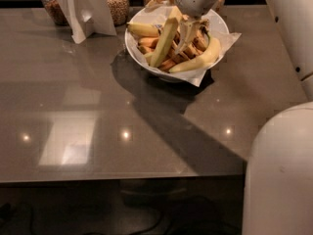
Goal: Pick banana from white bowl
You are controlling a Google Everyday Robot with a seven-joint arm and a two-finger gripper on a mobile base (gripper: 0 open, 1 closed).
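The white bowl [217,27], lined with white paper, stands at the back of the grey table. The long, nearly straight greenish-yellow banana [164,42] lies tilted across the bowl's left half, its upper end near the gripper body. My gripper [187,35] reaches down into the bowl from above, just right of that banana's upper part and over several shorter brownish bananas [171,62]. A curved pale-yellow banana [201,60] lies along the bowl's front right rim. Another yellow banana [143,29] lies at the bowl's left rim.
Glass jars of grain [117,4] stand behind the bowl at the table's back edge. A white folded card stand [85,9] is to the bowl's left. My white arm casing [281,170] fills the right side. The table's front edge [122,177] runs across below.
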